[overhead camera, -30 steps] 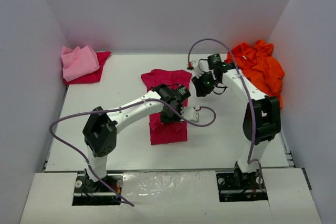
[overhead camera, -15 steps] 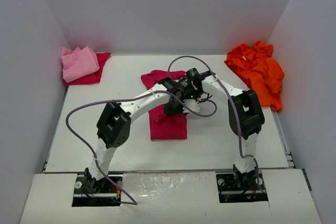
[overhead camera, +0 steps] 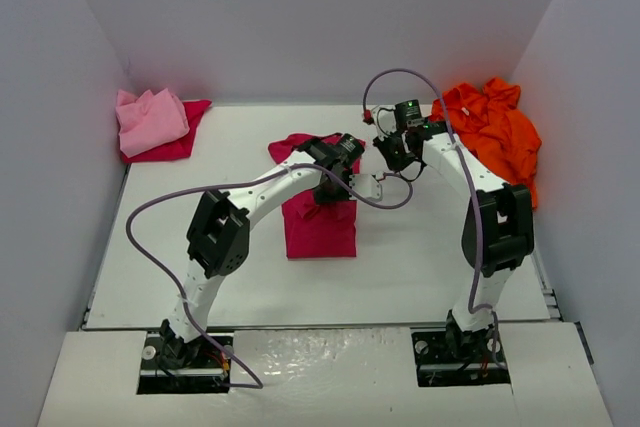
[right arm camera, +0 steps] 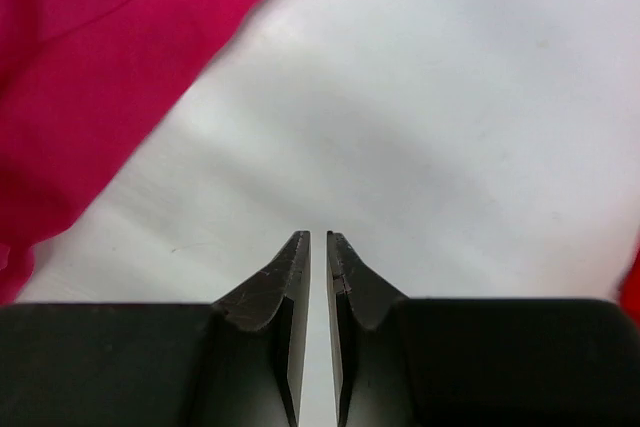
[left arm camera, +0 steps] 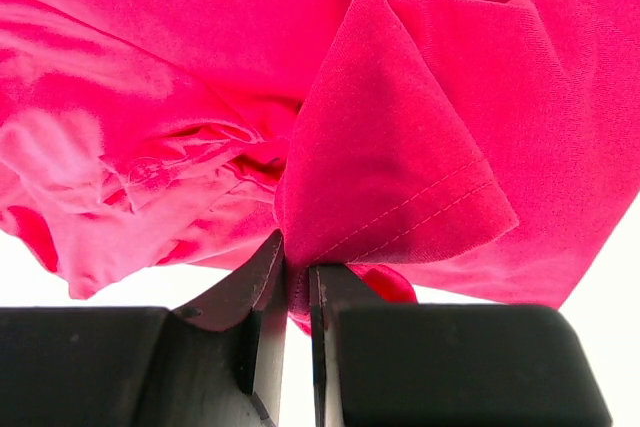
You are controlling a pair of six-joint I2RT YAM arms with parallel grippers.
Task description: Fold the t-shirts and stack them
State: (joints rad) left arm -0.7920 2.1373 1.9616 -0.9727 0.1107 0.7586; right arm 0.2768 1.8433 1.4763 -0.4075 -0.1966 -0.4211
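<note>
The crimson t-shirt (overhead camera: 320, 229) lies in the middle of the tabletop (overhead camera: 430, 247), its near part folded into a rough rectangle and its far part spread wider. The left arm (overhead camera: 270, 192) rises from its base, bends at a raised elbow and reaches to the right and away, with the wrist turned down over the far part of this shirt. The left gripper (left arm camera: 297, 265) is clamped on a fold of the crimson cloth, at the root of a sleeve (left arm camera: 400, 177) which stands up from the jaws.

The right arm (overhead camera: 470, 172) stands tall and its forearm reaches away and to the left. The right gripper (right arm camera: 317, 242) is above bare tabletop, between the crimson shirt and the orange t-shirt (overhead camera: 490, 132). Its jaws are almost together, with only a thin slit, and nothing is between them.

The orange shirt lies crumpled at the far right. At the far left, a pink t-shirt (overhead camera: 150, 119) rests on a second crimson t-shirt (overhead camera: 188, 132).
</note>
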